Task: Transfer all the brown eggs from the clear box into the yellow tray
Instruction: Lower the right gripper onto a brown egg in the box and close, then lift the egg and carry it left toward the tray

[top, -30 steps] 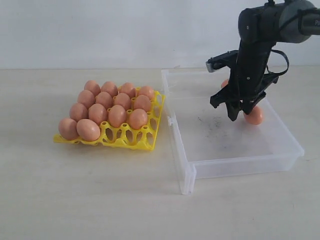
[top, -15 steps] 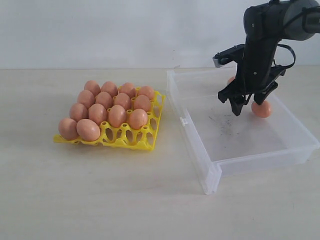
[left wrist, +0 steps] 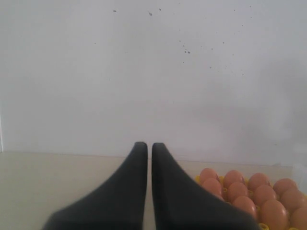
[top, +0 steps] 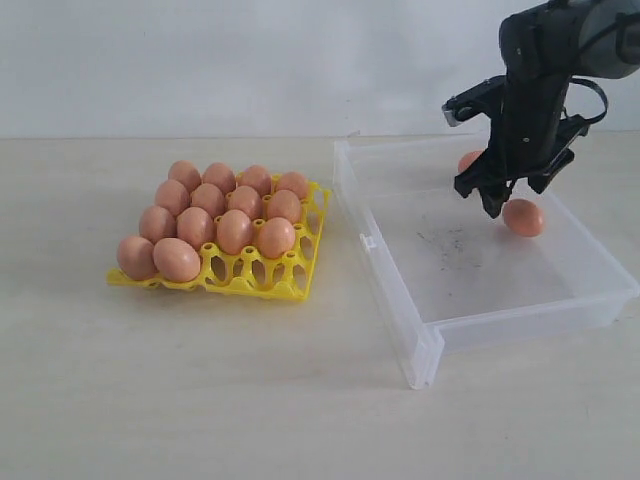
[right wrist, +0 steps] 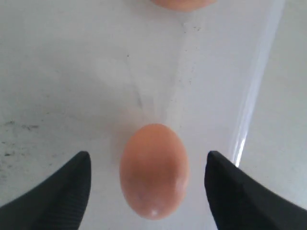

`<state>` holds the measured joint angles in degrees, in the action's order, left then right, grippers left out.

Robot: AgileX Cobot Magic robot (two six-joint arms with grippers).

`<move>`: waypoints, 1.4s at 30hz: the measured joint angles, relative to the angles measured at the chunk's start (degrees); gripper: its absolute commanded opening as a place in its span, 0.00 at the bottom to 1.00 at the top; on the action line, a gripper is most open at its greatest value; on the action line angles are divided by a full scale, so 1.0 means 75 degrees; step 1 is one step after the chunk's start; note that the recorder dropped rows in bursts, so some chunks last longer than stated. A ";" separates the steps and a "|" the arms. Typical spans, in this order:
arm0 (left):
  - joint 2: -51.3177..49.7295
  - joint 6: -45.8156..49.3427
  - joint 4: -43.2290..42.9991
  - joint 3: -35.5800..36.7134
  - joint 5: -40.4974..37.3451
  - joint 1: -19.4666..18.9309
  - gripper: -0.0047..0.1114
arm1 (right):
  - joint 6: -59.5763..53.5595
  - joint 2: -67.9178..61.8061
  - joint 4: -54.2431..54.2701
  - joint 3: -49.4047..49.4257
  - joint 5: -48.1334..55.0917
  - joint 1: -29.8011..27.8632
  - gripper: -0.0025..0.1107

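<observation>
Exterior view: fourteen brown eggs [top: 235, 230] sat in the yellow tray [top: 290, 280] on the left of the worktop [top: 200, 400]. They filled its three far rows and the two left cups of the near row, and the two right cups of that row stood open. To the right lay the clear box [top: 520, 322], set askew. It held two more eggs: a near egg [top: 523, 217] on the floor close to the right wall, and a far egg [top: 468, 160] by the far wall, partly hidden behind the dark arm.

In the right wrist view, the right tool [right wrist: 147, 158] hung over the near egg with its fingers spread wide. One finger stood on either side of the shell with a gap on each side, so it gripped nothing. The bright strip of the box wall ran just beside that egg. In the left wrist view, the left tool [left wrist: 145, 146] had its fingers drawn together with only a thin slit between them. It held nothing, and some of the tray's eggs showed beyond it.

The scuffed box floor lay bare from the two eggs toward the left and near walls. A strip of worktop separated tray and box, and a broad stretch ran along the near side of both.
</observation>
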<state>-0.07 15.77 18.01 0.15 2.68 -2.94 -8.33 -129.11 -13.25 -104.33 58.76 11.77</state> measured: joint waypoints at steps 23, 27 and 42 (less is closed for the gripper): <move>0.0000 0.0000 0.0000 0.0000 0.0000 0.0000 0.07 | -0.0486 -0.0634 0.1403 -0.0084 0.0214 -0.0672 0.24; 0.0000 0.0000 0.0000 0.0000 0.0000 0.0000 0.07 | -0.0486 -0.0665 0.1451 -0.0084 0.0198 -0.0672 0.02; 0.0000 0.0000 0.0000 0.0000 0.0000 0.0000 0.07 | -0.1146 0.0259 0.5719 0.2598 -0.6541 -0.0491 0.02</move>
<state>-0.07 15.77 18.01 0.15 2.68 -2.94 -16.93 -127.17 29.65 -84.84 9.70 8.08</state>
